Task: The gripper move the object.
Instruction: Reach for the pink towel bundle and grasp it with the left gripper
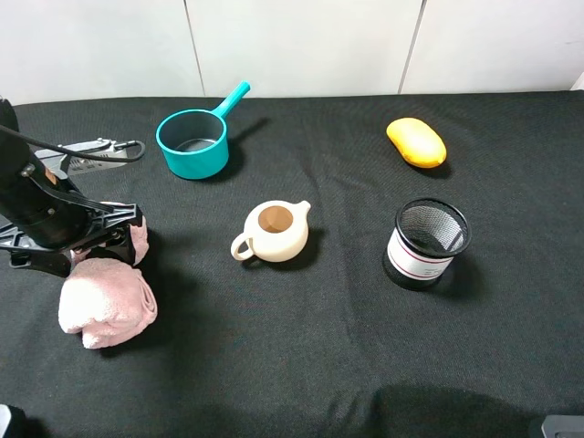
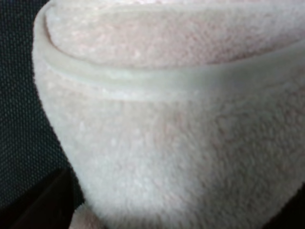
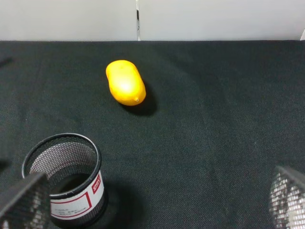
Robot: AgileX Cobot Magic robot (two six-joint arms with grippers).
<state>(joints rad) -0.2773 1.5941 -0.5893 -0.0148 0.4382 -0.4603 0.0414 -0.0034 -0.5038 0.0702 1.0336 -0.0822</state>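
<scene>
Left gripper [image 1: 105,239] is clenching pink towel [image 1: 107,306] across its middle. Bundle is sitting well left of teapot [image 1: 274,231], bulging out either side of claw.

You are handling soft roll, so be keeping squeeze firm, raising it clear of cloth before travelling — ends are likely sagging.

Left wrist view is showing only towel pile pressed close, no grip detail. Right wrist view is showing right gripper [image 3: 155,195] spread wide and idle, with mesh cup [image 3: 64,176] and fruit [image 3: 125,82] in sight — both right of teapot.

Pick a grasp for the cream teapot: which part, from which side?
On the teapot, grip the loop handle, coming from above at its near-left side. It juts clear of the round body, opposite the spout, thin enough for fingers to pinch; the body looks too wide.
</scene>
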